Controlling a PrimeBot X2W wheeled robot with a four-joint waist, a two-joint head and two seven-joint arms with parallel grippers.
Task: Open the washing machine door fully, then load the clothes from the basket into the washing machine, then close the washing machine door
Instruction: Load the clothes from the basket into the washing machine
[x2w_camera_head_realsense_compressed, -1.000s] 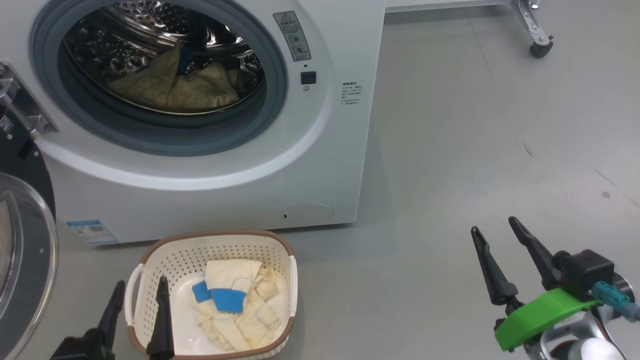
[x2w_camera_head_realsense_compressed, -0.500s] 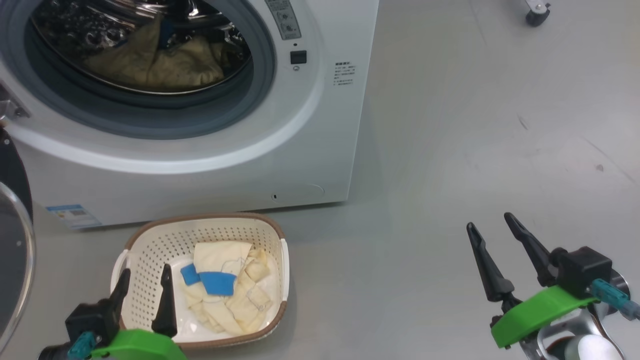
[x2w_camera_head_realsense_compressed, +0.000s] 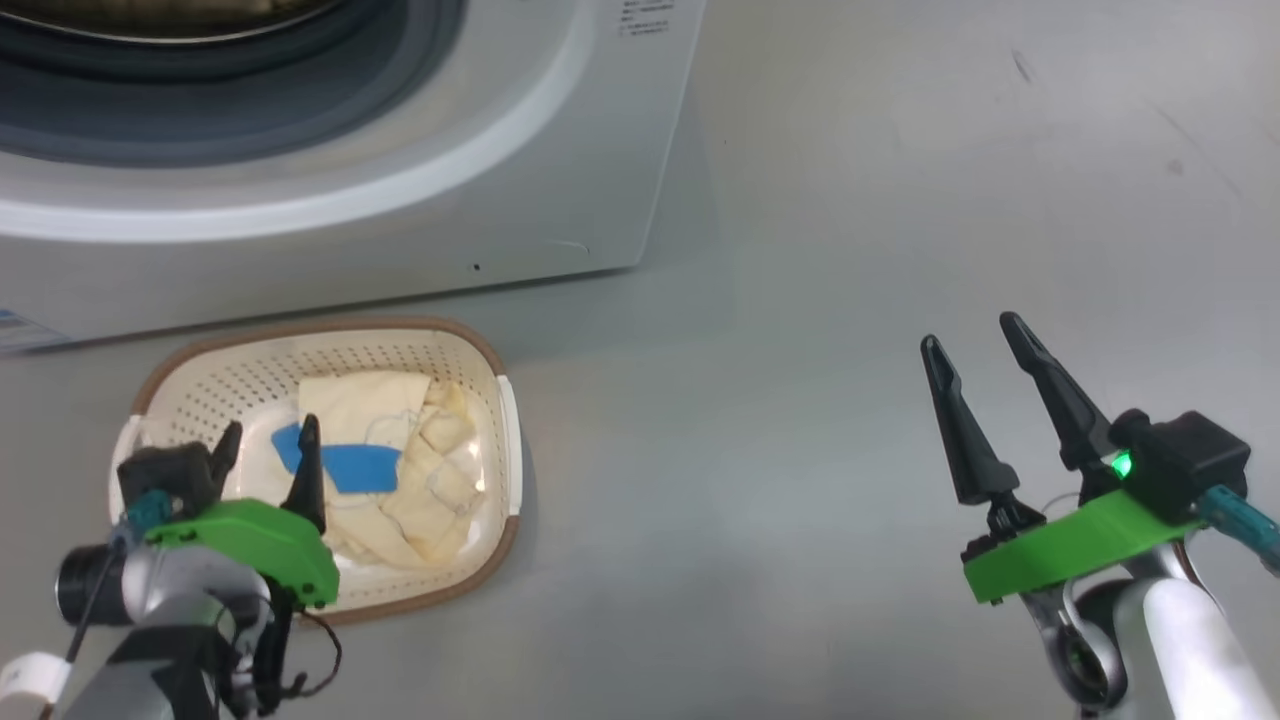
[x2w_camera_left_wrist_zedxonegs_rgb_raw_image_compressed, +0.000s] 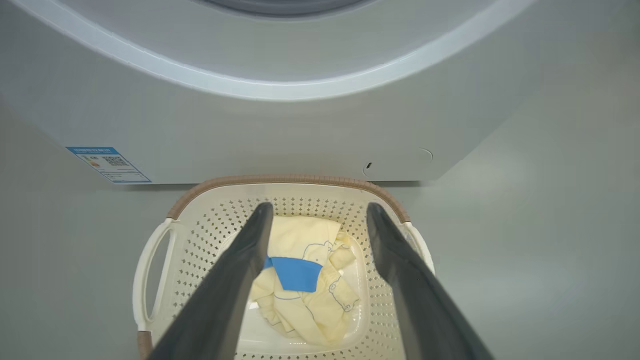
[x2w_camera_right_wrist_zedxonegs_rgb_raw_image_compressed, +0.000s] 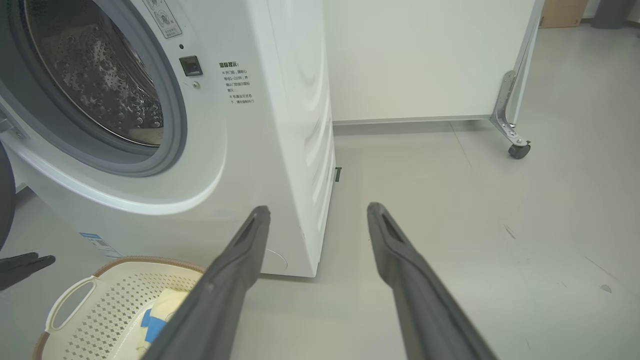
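Grey smooth floor (x2w_camera_head_realsense_compressed: 850, 200), a few scuffs. A white panel on a castor (x2w_camera_right_wrist_zedxonegs_rgb_raw_image_compressed: 519, 150) stands behind, seen from the right wrist.

The washing machine (x2w_camera_head_realsense_compressed: 400, 230) is at top left of the head view. Its mouth is uncovered, with the grey gasket (x2w_camera_right_wrist_zedxonegs_rgb_raw_image_compressed: 172, 125) and steel drum (x2w_camera_right_wrist_zedxonegs_rgb_raw_image_compressed: 100, 85) exposed. Something tan lies low in the drum, too little visible to name. The blue sticker (x2w_camera_left_wrist_zedxonegs_rgb_raw_image_compressed: 107, 164) is on the lower front, left side.

The basket (x2w_camera_head_realsense_compressed: 470, 345) sits on the floor just in front of the machine, near it. I cannot tell if they touch. It is upright, with its white side handles facing left and right.

The clothes (x2w_camera_head_realsense_compressed: 400, 480) are inside the basket: one pale yellow garment, crumpled, resting on the basket floor. The blue cuff is up and towards the left, and blue outline prints are visible.

The left gripper (x2w_camera_head_realsense_compressed: 271, 425) is over the left half of the basket, pointing at the machine. Its fingers are spread wide with nothing between them. In the left wrist view the garment shows in the gap between the two fingers, with the left finger overlapping the cuff edge. Whether it touches the cloth or the basket, I cannot tell.

The right gripper (x2w_camera_head_realsense_compressed: 969, 330) is well apart to the right, above bare floor. Its fingers are spread and empty, with a green light lit at the base.
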